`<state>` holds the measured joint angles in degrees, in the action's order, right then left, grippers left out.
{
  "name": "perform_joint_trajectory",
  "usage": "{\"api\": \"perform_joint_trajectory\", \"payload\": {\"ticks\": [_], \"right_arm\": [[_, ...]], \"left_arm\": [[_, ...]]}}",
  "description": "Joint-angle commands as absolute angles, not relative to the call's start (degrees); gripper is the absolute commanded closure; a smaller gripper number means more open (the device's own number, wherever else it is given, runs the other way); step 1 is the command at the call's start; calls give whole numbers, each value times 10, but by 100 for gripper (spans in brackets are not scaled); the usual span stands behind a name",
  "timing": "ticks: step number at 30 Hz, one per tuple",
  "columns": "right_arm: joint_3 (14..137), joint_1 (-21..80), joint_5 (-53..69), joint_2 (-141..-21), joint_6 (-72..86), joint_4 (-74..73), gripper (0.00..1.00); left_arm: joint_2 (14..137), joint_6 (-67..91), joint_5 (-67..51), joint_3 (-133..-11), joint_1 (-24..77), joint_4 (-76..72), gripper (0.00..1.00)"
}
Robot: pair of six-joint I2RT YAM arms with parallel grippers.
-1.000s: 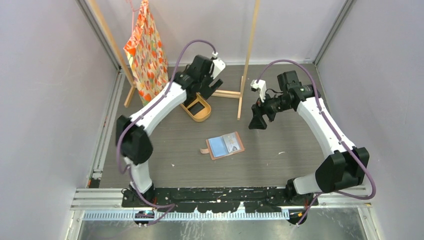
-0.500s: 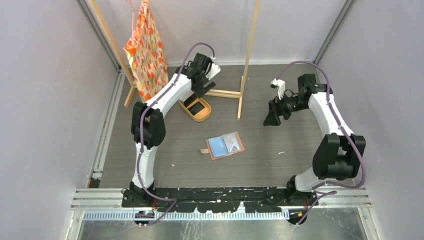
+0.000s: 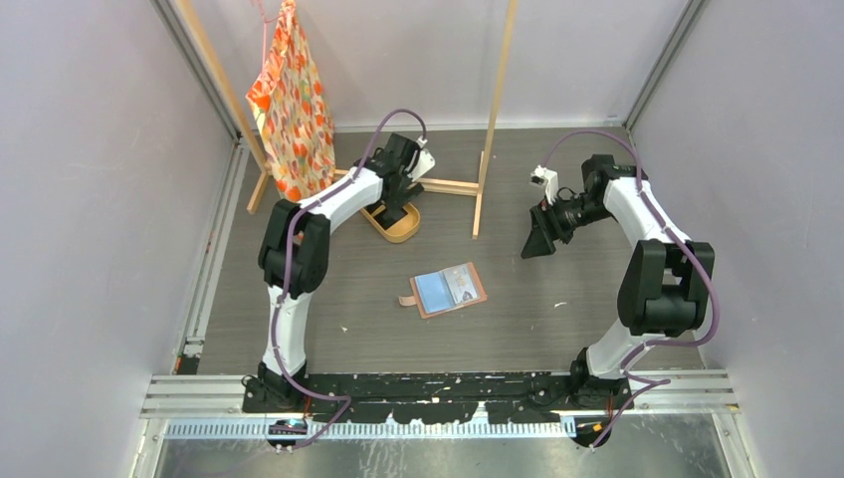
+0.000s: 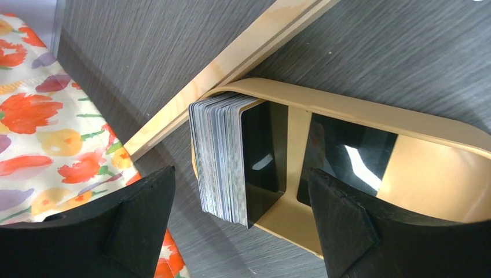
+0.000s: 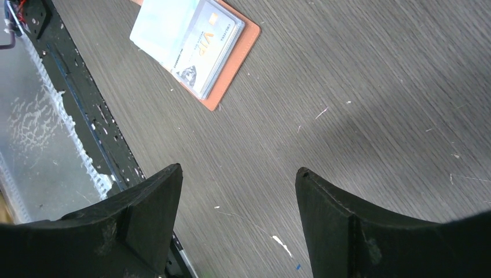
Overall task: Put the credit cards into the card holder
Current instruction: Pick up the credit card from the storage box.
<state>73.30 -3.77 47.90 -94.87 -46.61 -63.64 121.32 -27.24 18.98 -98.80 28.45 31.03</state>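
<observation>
Salmon-brown card holder (image 3: 449, 290), grey-and-black credit cards (image 4: 223, 159), tan tray (image 4: 376, 113), orange-and-yellow floral cloth (image 3: 291, 100), dark grey wood-grain table (image 3: 537, 319).

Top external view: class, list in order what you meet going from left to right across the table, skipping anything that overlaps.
floral cloth → oval tan tray → card holder → right gripper

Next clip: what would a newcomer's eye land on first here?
The bright orange floral cloth hanging at the far left corner stands out. Next come the open card holder lying mid-table and the credit cards stacked on edge in the tan tray, with the left tool open over them.
</observation>
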Motion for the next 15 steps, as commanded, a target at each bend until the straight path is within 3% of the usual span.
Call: {"api": "perform_joint_trajectory", "payload": {"ticks": [1,7,15], "right_arm": [[744,-38,491,-935,-480,-645,24],[746,-38,490,-940,-481,-647,24],[746,-38,489,-941,-485,-650,24]], "left_arm": [[1174,-271,222,-971,278,228,16],[1171,-268,234,-958,275,209,31],[1170,-261,234,-949,275,195,42]]}}
